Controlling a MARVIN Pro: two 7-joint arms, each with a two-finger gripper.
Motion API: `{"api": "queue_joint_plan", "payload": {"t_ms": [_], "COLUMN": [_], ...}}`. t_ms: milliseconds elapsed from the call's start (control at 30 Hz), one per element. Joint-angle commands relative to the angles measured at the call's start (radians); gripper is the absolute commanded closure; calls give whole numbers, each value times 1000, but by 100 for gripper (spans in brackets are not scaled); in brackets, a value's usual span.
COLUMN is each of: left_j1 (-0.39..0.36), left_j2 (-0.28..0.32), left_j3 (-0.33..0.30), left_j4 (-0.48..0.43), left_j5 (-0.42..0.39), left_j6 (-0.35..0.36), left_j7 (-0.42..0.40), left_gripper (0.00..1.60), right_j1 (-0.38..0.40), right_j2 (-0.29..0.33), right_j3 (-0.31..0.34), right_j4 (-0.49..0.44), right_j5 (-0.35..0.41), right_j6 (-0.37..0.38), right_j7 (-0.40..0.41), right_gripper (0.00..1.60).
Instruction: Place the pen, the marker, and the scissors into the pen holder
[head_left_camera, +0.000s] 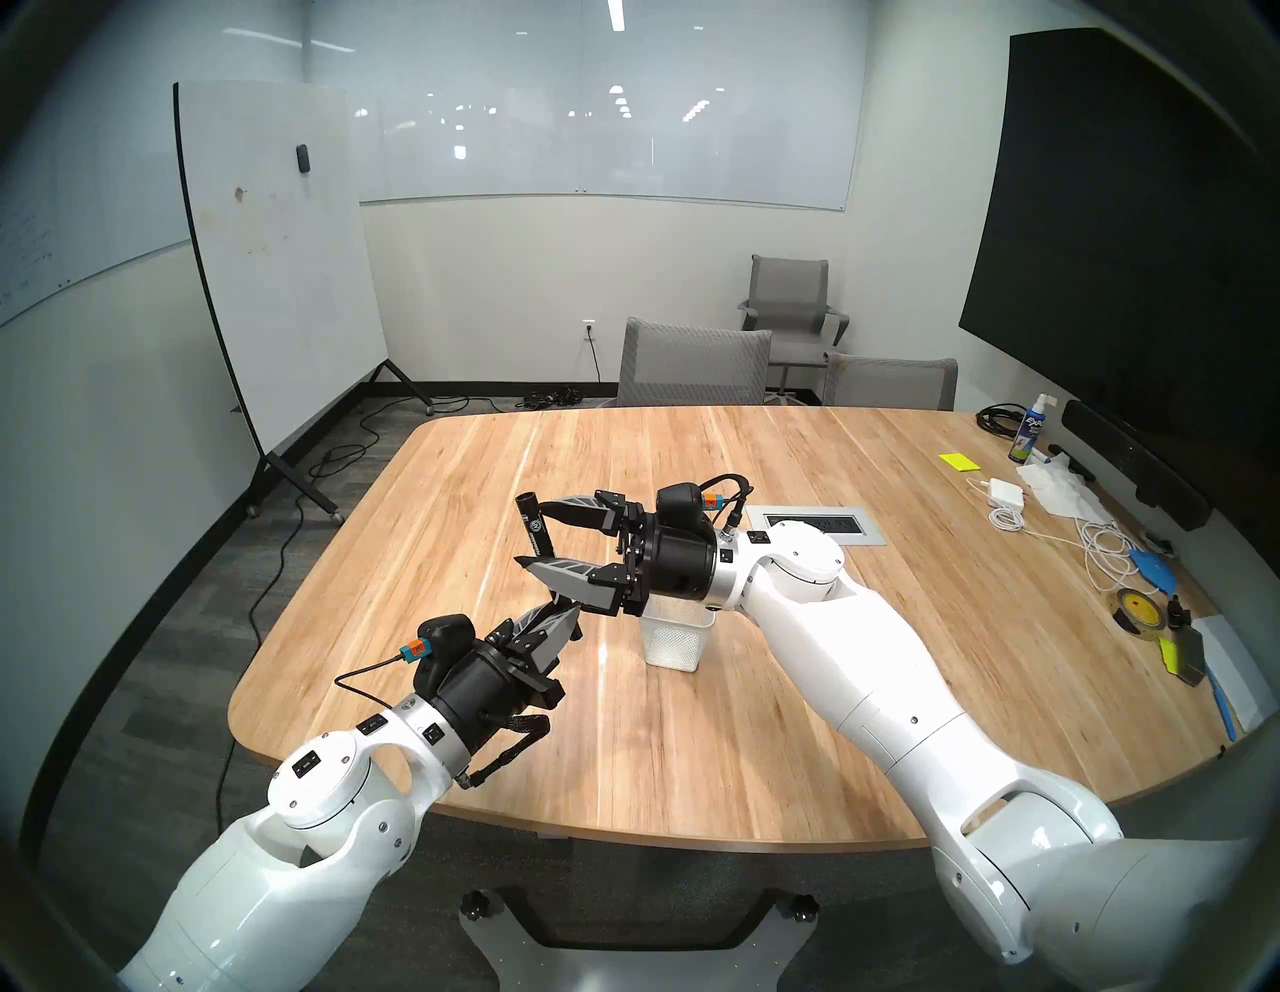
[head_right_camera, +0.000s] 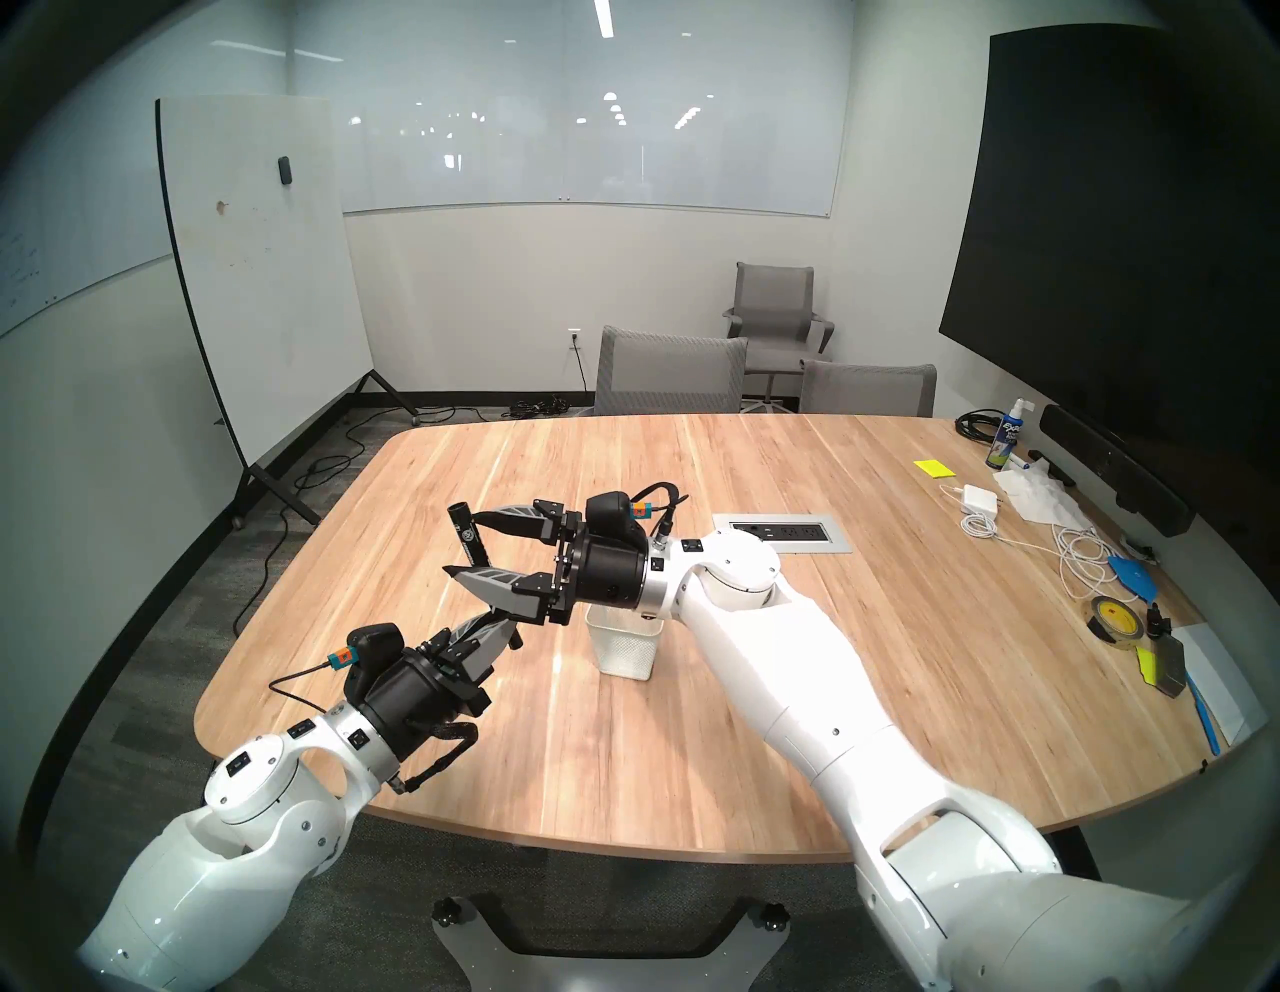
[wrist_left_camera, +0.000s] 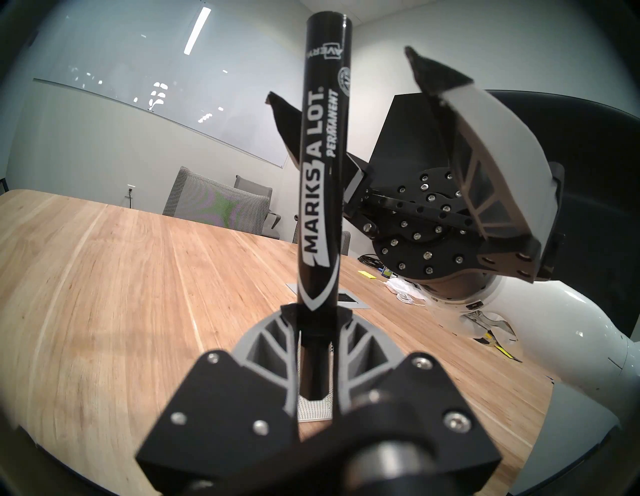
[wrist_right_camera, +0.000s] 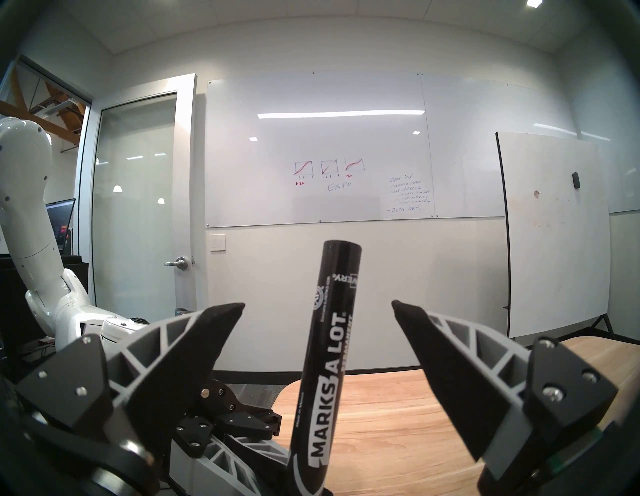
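Observation:
The thick black marker (head_left_camera: 535, 530) with white lettering stands nearly upright above the wooden table (head_left_camera: 692, 762). My left gripper (head_left_camera: 571, 616) is shut on its lower end; the wrist view shows the fingers clamped on the barrel (wrist_left_camera: 322, 166). My right gripper (head_left_camera: 530, 535) is open, with one finger on each side of the marker's upper part (wrist_right_camera: 329, 339) and not touching it. The white mesh pen holder (head_left_camera: 675, 641) stands on the table under my right wrist. The pen and the scissors are not in view.
A grey outlet panel (head_left_camera: 817, 524) is set into the table behind my right arm. A spray bottle (head_left_camera: 1028, 436), a charger with cables (head_left_camera: 1004, 488), a tape roll (head_left_camera: 1136, 609) and papers lie along the right edge. Grey chairs (head_left_camera: 692, 370) stand at the far side.

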Motion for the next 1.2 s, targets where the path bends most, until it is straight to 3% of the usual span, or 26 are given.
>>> {"api": "queue_joint_plan", "payload": {"t_ms": [0, 233, 300, 1167], "left_j1": [0, 0, 0, 0], "left_j2": [0, 0, 0, -1], "left_j3": [-3, -3, -3, -4], "left_j4": [-23, -23, -23, -23], "left_j5": [-2, -2, -2, -1], "left_j6": [0, 0, 0, 1], "left_j7": [1, 1, 1, 0], "left_gripper": [160, 160, 160, 160], "right_j1": [24, 24, 17, -21], "right_j2": [-20, -23, -25, -7], "right_j3": [0, 0, 4, 41], "right_j4": [-2, 1, -2, -19], "right_j5": [4, 5, 4, 18], "right_j6": [-2, -3, -16, -49], "right_j7": [1, 1, -5, 10], "right_gripper": [0, 0, 160, 160]}}
